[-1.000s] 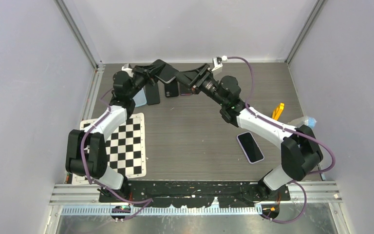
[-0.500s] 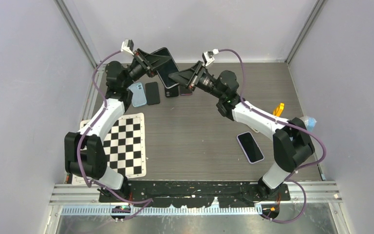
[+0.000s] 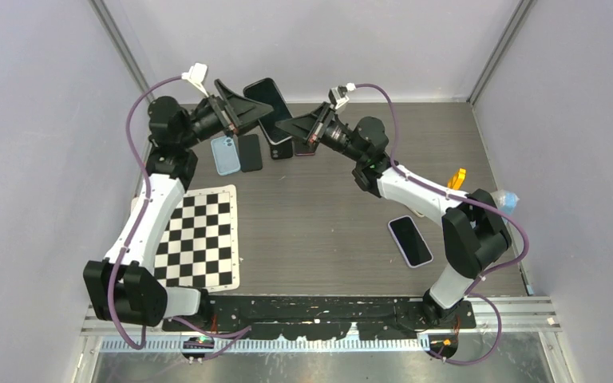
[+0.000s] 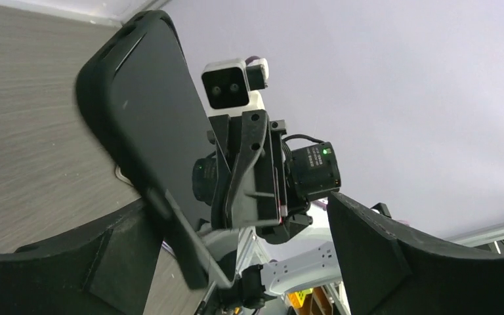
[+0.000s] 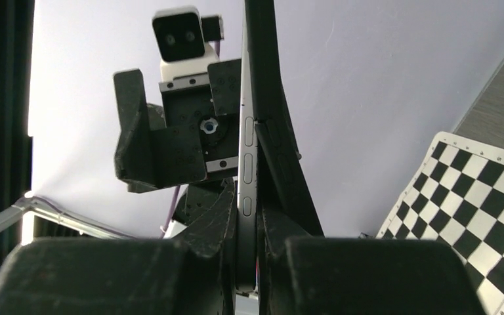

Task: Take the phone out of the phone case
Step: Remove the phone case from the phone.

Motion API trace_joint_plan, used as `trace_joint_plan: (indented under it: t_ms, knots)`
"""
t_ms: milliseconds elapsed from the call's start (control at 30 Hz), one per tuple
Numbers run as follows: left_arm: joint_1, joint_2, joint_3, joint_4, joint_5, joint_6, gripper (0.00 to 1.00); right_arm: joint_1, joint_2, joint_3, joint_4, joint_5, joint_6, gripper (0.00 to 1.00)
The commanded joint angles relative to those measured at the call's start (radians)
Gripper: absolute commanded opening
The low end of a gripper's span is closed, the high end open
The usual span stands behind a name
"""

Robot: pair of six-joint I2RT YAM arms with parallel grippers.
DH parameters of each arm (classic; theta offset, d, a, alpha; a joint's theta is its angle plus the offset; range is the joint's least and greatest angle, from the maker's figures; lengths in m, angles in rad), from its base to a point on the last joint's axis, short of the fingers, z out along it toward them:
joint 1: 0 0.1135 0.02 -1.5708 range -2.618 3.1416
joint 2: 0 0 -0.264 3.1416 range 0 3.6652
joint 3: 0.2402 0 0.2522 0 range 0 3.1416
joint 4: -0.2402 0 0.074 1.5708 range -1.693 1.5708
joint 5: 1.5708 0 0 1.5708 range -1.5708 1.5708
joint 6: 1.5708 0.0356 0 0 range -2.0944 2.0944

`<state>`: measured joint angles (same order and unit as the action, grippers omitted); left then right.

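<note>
Dark grey wood-grain bench [image 3: 327, 215] carrying loose phones and a patterned sheet.
By the left jaws lie a pale blue phone case [image 3: 223, 154] and a black phone [image 3: 249, 152], side by side. By the right jaws lie another black phone [image 3: 281, 148] and a dark reddish one [image 3: 304, 148]. A black-and-white checkerboard sheet [image 3: 199, 235], a lilac-rimmed phone [image 3: 409, 240] and a small orange object [image 3: 456, 180] lie well apart from both.

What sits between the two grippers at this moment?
The cased phone, between the open left gripper and the right gripper clamping its edge; top view shows it.
</note>
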<state>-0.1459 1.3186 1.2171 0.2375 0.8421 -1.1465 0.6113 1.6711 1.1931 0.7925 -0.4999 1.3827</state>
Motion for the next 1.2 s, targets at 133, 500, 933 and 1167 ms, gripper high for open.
trace_joint_plan:
  t_ms: [133, 500, 933, 1167]
  knots:
    - [0.062, -0.058, 0.005, 0.011, 0.125, 0.026, 0.97, -0.036, -0.023, 0.026, 0.242, 0.101, 0.169, 0.01]
    - [0.019, -0.123, -0.13, 0.036, -0.045, -0.054, 0.78, -0.041, -0.014, 0.02, 0.293, 0.107, 0.216, 0.01]
    - [-0.032, -0.078, -0.096, 0.032, -0.042, -0.046, 0.76, -0.035, -0.01, 0.011, 0.296, 0.107, 0.239, 0.01]
    - [-0.037, -0.054, -0.086, 0.009, -0.063, -0.062, 0.6, -0.028, -0.011, 0.006, 0.3, 0.102, 0.241, 0.01]
